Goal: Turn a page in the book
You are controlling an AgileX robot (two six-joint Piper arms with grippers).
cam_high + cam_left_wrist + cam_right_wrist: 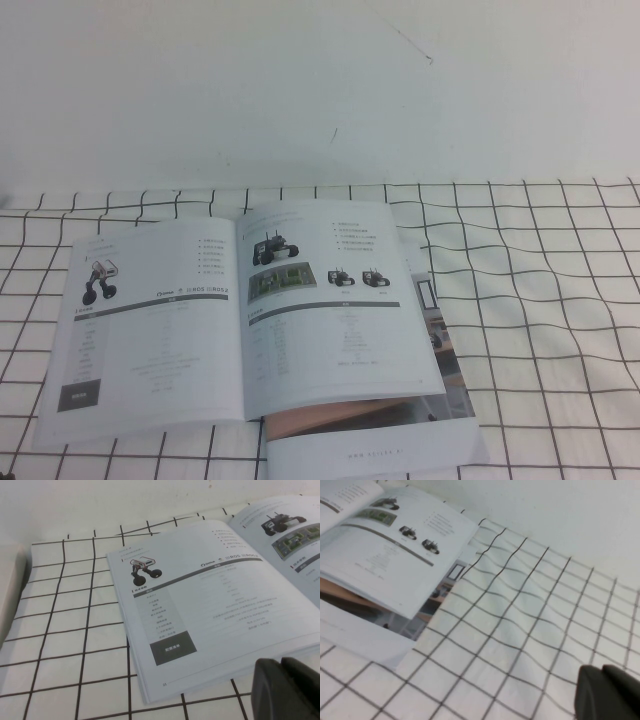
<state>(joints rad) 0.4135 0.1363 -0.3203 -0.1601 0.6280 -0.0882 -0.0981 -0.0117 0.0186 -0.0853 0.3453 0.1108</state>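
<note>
The book (250, 320) lies open on my counter (540, 300), left of its middle, its right page (335, 305) lifted slightly over the sheets beneath. My left gripper (287, 690) hovers near the book's corner, my right gripper (607, 695) well apart; both are closed.

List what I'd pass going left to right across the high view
Bare checked cloth → book's left page → its right page → cover edge poking out under it → more checked cloth. Neither pincer shows here; each wrist view catches only a dark tip, left pincer, right pincer.
</note>
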